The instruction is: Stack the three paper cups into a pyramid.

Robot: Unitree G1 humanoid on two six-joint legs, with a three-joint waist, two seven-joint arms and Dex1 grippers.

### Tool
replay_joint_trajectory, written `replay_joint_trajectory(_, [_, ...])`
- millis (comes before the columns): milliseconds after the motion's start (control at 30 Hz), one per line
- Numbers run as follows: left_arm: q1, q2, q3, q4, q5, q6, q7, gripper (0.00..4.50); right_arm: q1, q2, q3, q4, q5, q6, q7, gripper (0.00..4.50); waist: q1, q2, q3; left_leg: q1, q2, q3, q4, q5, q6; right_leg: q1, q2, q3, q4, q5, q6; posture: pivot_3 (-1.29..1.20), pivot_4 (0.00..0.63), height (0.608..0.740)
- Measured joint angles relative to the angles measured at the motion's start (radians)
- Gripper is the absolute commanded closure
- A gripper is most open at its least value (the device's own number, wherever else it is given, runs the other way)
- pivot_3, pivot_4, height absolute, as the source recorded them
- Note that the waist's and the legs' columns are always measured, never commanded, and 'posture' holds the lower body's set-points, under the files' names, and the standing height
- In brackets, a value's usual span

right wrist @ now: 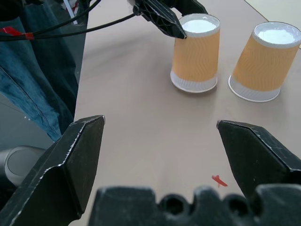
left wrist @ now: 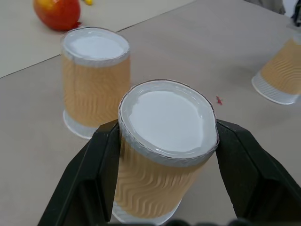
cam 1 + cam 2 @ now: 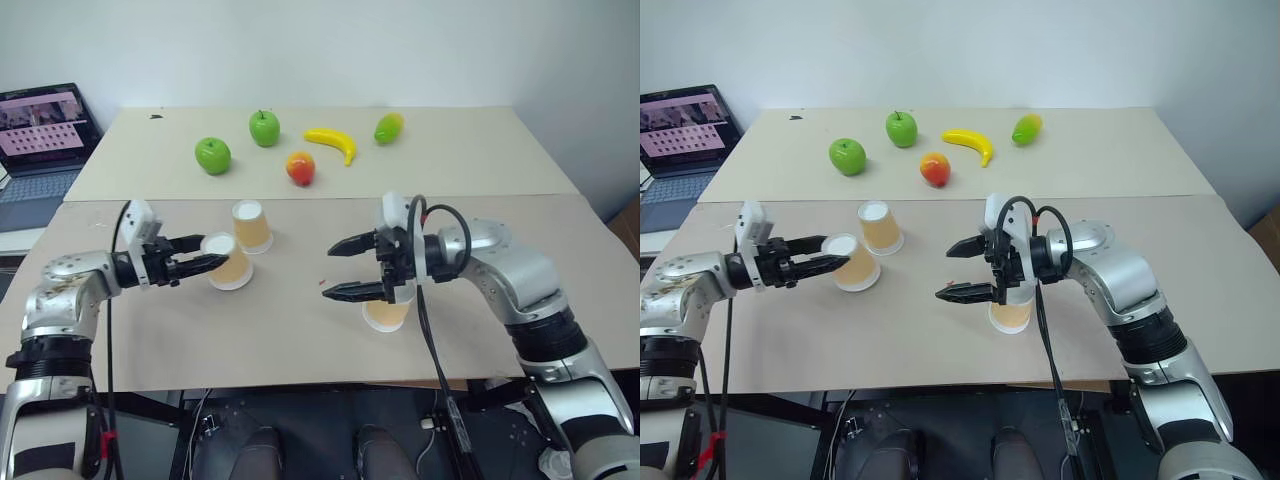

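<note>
Three tan ribbed paper cups stand upside down on the worktop, white bases up. The left cup sits just beside the middle cup, not touching. The third cup stands well apart to the right.

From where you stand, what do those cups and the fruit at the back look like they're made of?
The cups look like tan kraft paper, matte, with a wavy embossed wall and white rims. The fruit, such as the banana and the green apples, looks like glossy plastic, judging by its even colour and shine, though that is uncertain.
</note>
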Motion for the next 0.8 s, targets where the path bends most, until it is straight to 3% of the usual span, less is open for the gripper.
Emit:
replay_joint_trajectory(200, [-0.067, -0.121, -0.137, -0.064, 0.003, 0.036, -0.04, 1.93, 0.01, 0.001, -0.004, 0.0, -0.014, 0.0, -0.021, 0.0, 0.001, 0.0, 0.0, -0.002, 0.0, -0.001, 0.003, 0.0, 0.0, -0.001, 0.0, 0.0, 0.0, 0.0, 0.0, 0.0, 0.15, 0.732])
replay_joint_trajectory(433, [-0.171, -0.239, -0.227, 0.097, 0.104, -0.082, -0.034, 1.93, 0.041, -0.005, -0.037, -0.024, -0.014, 0.018, -0.055, 0.0, -0.005, 0.0, 0.0, -0.003, 0.0, -0.001, 0.004, 0.0, 0.0, -0.001, 0.001, 0.0, 0.001, 0.0, 0.0, 0.0, 0.15, 0.732])
replay_joint_trajectory(800, [-0.212, -0.251, -0.246, 0.177, 0.184, -0.233, -0.052, 1.93, 0.069, -0.016, -0.076, -0.068, -0.012, 0.05, -0.087, 0.0, -0.002, 0.0, 0.0, -0.002, 0.0, -0.001, 0.005, 0.0, 0.0, 0.0, 0.001, 0.0, 0.001, 0.0, 0.0, 0.0, 0.15, 0.732])
